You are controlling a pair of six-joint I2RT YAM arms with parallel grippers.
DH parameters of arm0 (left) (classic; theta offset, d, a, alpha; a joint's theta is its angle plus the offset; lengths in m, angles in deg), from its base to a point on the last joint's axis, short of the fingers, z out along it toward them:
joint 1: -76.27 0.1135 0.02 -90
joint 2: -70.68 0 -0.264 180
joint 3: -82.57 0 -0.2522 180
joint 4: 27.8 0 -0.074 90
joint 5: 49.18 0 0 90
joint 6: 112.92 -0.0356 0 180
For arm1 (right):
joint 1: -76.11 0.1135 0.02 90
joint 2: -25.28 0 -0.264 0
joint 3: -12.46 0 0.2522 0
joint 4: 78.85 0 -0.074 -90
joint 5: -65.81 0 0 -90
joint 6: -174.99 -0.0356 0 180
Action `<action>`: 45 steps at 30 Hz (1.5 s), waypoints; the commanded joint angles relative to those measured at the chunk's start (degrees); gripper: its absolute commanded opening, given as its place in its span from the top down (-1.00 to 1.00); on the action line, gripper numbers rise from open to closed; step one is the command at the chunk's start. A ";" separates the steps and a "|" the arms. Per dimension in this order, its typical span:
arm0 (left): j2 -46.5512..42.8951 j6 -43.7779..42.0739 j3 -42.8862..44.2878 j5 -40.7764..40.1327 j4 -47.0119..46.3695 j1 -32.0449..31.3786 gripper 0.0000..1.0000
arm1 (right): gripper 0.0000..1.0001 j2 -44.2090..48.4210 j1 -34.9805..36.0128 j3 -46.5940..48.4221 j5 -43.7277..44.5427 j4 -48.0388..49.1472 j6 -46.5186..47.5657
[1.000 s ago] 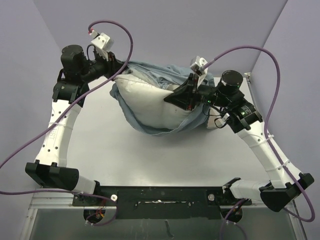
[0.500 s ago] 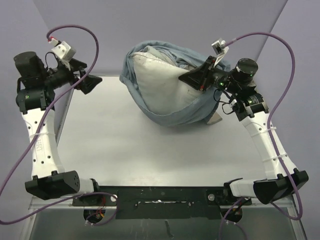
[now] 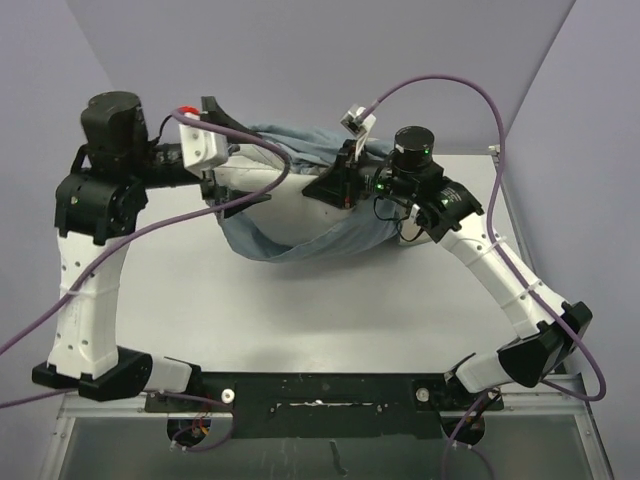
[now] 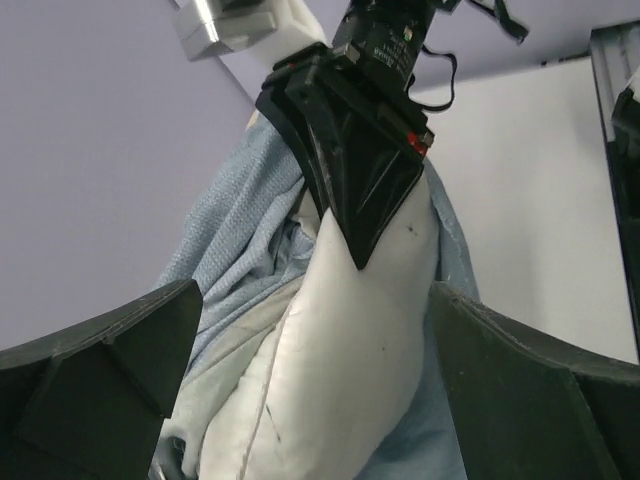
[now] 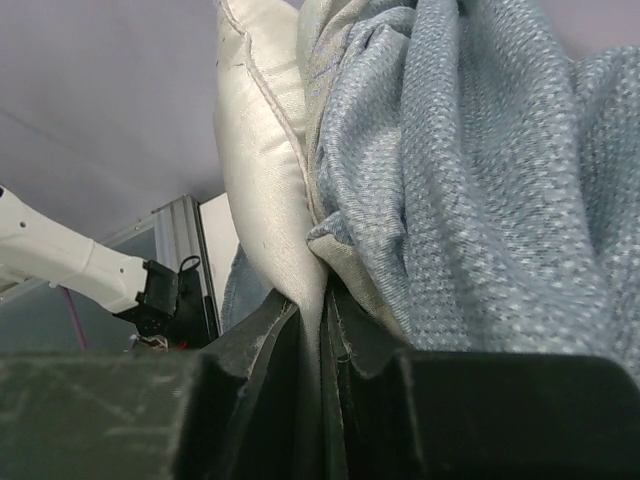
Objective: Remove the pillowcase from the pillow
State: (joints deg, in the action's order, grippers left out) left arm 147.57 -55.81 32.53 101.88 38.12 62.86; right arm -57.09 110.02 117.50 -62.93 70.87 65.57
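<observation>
The off-white pillow (image 3: 290, 195) hangs above the table at the back, with the blue-grey pillowcase (image 3: 300, 238) sagging under it and bunched over its top. My right gripper (image 3: 315, 188) is shut on the pillow's edge, the seam pinched between its jaws (image 5: 325, 330), and the pillowcase (image 5: 480, 170) is heaped against its right finger. My left gripper (image 3: 232, 160) is open wide and straddles the pillow's left end. In the left wrist view the pillow (image 4: 350, 340) lies between the dark fingers (image 4: 100, 370), neither visibly touching it.
Purple cables loop over both arms near the pillow (image 3: 280, 170). The white table (image 3: 330, 310) is enclosed by purple-grey walls at the back and sides. A metal rail (image 3: 497, 160) stands at the back right corner.
My left gripper let go and opened wide, swung out to the left, then came back around the pillow's left end. The right arm carried the pillow leftward.
</observation>
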 commanded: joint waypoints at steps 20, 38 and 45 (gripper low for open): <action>-2.65 -24.40 -15.67 -28.92 -2.00 -11.51 -0.86 | 1.00 -0.54 4.12 5.41 -0.18 -1.58 3.93; -1.27 -22.59 -17.11 -34.21 -1.70 -11.93 1.00 | -0.72 2.42 -12.64 7.80 -1.41 -6.39 -7.06; -1.29 -20.74 -13.26 -32.82 -2.02 -11.82 1.00 | -0.84 8.12 -16.01 -0.03 2.22 -10.94 -3.21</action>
State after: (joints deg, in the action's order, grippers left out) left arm 146.80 -78.54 14.02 67.87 40.83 50.60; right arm -53.13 95.03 121.04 -61.86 61.04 60.76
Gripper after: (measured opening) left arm 0.055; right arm 0.917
